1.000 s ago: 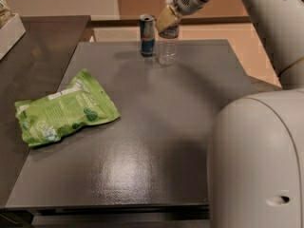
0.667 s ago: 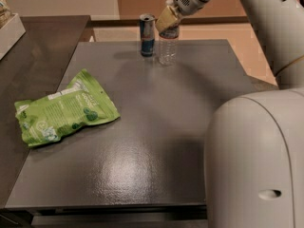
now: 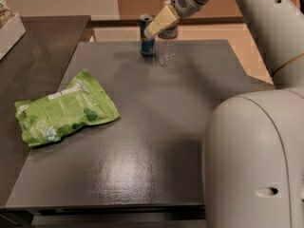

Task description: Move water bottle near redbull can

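The water bottle [image 3: 167,49], clear with a white cap, stands upright at the far edge of the dark table [image 3: 142,141]. The redbull can [image 3: 147,38], blue and silver, stands upright just left of the bottle, a small gap apart. My gripper [image 3: 160,23] reaches down from the upper right and sits at the bottle's upper part, covering its neck and label band. Its tip overlaps the can's middle in the view.
A green snack bag [image 3: 64,109] lies flat on the table's left side. A white box [image 3: 9,30] sits on the counter at far left. My white arm and base [image 3: 256,160] fill the right of the view.
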Controlling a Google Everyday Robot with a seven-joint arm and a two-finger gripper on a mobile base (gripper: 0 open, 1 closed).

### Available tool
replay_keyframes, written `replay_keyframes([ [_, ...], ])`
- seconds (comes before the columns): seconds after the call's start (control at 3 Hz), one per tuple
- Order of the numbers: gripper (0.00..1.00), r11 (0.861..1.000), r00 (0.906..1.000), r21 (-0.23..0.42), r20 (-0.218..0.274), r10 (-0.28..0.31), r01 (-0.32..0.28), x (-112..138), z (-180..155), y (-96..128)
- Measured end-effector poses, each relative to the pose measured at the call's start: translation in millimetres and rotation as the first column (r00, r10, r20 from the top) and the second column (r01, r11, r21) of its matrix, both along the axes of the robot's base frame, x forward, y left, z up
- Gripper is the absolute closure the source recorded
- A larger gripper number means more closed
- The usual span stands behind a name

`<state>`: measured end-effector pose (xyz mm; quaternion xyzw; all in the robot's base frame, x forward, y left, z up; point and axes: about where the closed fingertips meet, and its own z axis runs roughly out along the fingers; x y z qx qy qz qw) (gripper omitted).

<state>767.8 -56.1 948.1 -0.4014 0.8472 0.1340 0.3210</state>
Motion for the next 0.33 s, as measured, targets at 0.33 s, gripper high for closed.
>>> replay_keyframes([
  [0.33,0.0,1.0,1.0,0.0,0.0,0.0,0.0,0.0,0.0,0.0],
])
